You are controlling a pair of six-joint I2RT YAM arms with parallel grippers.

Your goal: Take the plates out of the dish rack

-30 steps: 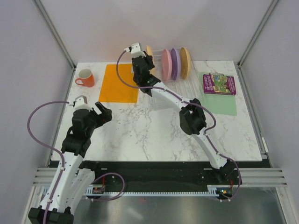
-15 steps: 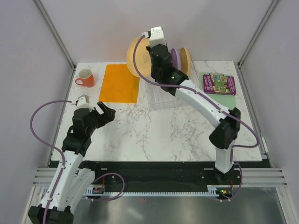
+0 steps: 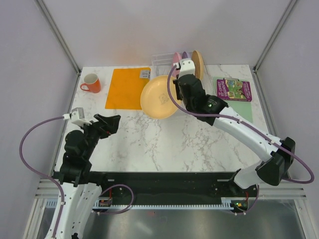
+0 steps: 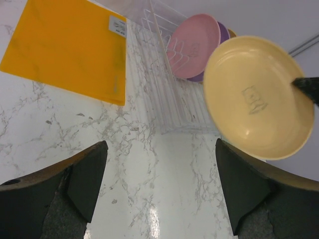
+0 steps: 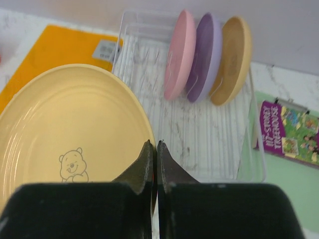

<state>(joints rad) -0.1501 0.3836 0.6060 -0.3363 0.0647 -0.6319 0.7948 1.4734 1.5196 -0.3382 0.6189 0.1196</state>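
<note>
My right gripper is shut on the rim of the yellow-orange plate, which hangs tilted in the air beside the dish rack's left end. In the top view this plate sits between the orange mat and the right gripper. The pink plate, purple plate and tan-orange plate stand upright in the rack's wire dividers. My left gripper is open and empty over the table's left part, its view facing the rack and the held plate.
A flat orange mat lies left of the rack, with a red mug beyond it. A picture book rests on a green mat at the right. Frame posts rise at the back corners.
The right gripper closed on the yellow-orange plate, lifted it out of the rack, then brought it forward beside the orange mat. The left arm drew back slightly.
</note>
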